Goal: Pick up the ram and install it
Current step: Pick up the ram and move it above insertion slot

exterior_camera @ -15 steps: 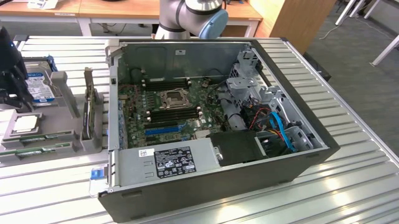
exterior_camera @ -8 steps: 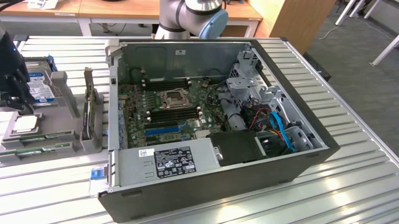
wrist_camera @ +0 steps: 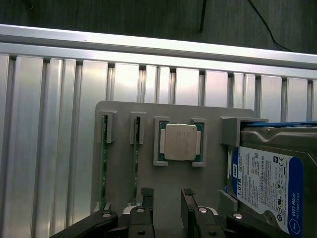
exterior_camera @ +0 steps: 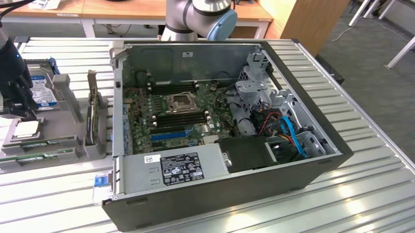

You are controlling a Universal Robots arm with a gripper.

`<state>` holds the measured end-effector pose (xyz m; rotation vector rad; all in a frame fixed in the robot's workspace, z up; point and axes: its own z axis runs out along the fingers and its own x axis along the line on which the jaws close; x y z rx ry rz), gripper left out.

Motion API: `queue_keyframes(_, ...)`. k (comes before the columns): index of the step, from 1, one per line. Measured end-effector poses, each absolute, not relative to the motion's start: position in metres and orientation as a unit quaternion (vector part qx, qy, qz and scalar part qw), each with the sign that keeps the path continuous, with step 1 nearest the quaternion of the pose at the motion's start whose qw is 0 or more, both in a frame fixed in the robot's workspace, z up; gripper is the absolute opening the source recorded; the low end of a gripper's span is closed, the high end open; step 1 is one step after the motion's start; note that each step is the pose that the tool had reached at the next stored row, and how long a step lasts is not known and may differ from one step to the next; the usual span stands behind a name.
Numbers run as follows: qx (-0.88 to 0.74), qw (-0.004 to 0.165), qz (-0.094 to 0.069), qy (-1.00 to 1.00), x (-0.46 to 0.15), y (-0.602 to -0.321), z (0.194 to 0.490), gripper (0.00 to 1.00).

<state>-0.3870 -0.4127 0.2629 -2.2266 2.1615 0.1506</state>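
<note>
Note the end effector [wrist_camera: 167, 202] spread wide and empty, hanging over the grey holder [wrist_camera: 124, 111] on the slatted metal surface [wrist_camera: 49, 124]. Find the ram there, on edge in two parallel slots: nearer ram stick [wrist_camera: 134, 163] next over from the CPU [wrist_camera: 181, 142], second ram stick [wrist_camera: 104, 163] one slot further out.

Take the nearer ram stick as the likely target, with the fingers [wrist_camera: 147, 198] over bare holder plate between it and the CPU, close but not yet straddling it. Shift sideways away from the CPU to centre the thin green edge in the gap, closing line square across the board. Descend straight, without tilt, to spare the slot walls and the chips. Grip the flat faces near mid-length for a level lift out of the end brackets. Stay clear of the CPU and of the blue-labelled hard drive [wrist_camera: 270, 183] beyond it. Close gently: a thin board, probably quick to flex or skew under an off-centre pinch. Disregard the open computer case [exterior_camera: 227, 194], right beside the holder on the surface, during the grasp.
</note>
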Motion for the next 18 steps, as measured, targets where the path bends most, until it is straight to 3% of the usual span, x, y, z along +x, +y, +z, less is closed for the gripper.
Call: queue_keyframes(18,-0.717,0.018,0.048,0.696,-0.389,-0.429,0.263,0.36)
